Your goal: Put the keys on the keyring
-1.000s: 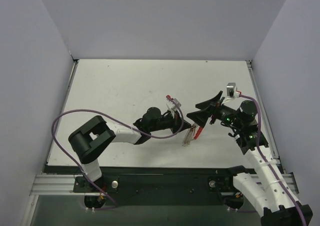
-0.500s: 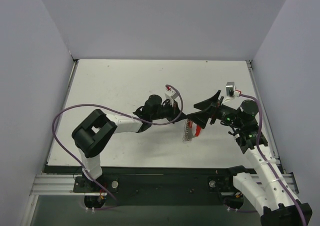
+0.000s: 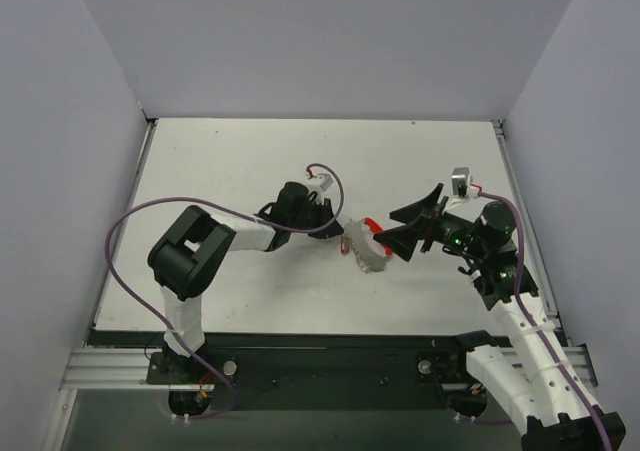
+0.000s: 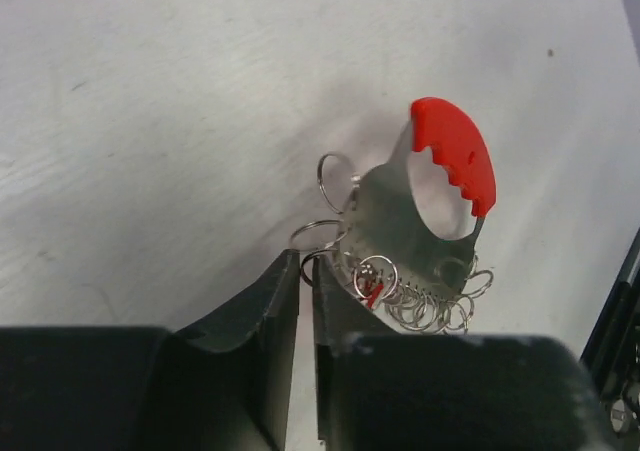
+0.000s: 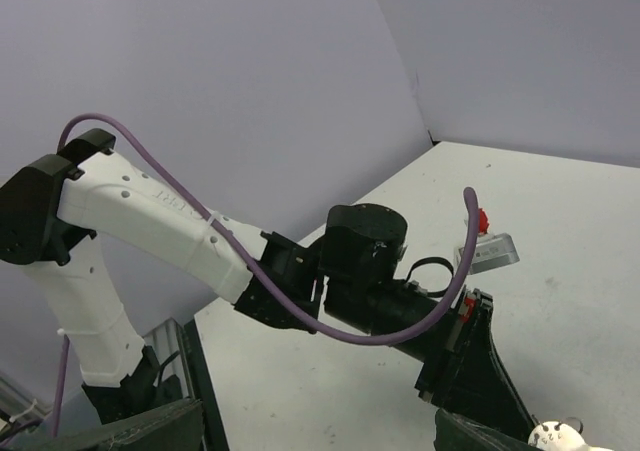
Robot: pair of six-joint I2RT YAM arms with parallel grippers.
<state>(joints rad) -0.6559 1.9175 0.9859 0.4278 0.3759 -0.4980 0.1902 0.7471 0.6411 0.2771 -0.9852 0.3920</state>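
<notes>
Red plastic over grey metal: the keyring (image 4: 385, 221) lies flat on the white table (image 3: 230, 171), about mid-table, between your two arms. Its red arc (image 4: 455, 156) points away from the left wrist, and the fringe of small silver rings (image 4: 430, 309) faces it.

- Left pincer (image 4: 305, 271): fingers nearly together, with only a thin slit between them. The tips sit right at the near rim of the ring fringe. A loop of wire lies at the mouth of the slit, but I can't tell whether it's caught or just beside it.
- Right pincer (image 3: 392, 228): fingers wide apart, nothing between them. It is high over the table, just beside the red arc.
- Keys (image 4: 372, 291): one small red tag shows among the rings. At this size I can't tell blades from rings.

Doing the step well, as I judge it:
- Pin the keyring with one arm before you work a key with the other. It is thin and light and will likely skate on this smooth top.
- Take the body of the keyring, not a loose ring.
- Approach low and slow. The rings overlap, so a pinch may gather two.

Room:
- The table is open on the far side and to your left. The arms' side of the keyring is crowded.
- The two pincers are close together, so move one at a time.
- The purple cable (image 3: 150, 216) loops wide of the left arm. Watch it on any swing back.
- The right arm sits near the table's right edge and the wall.
</notes>
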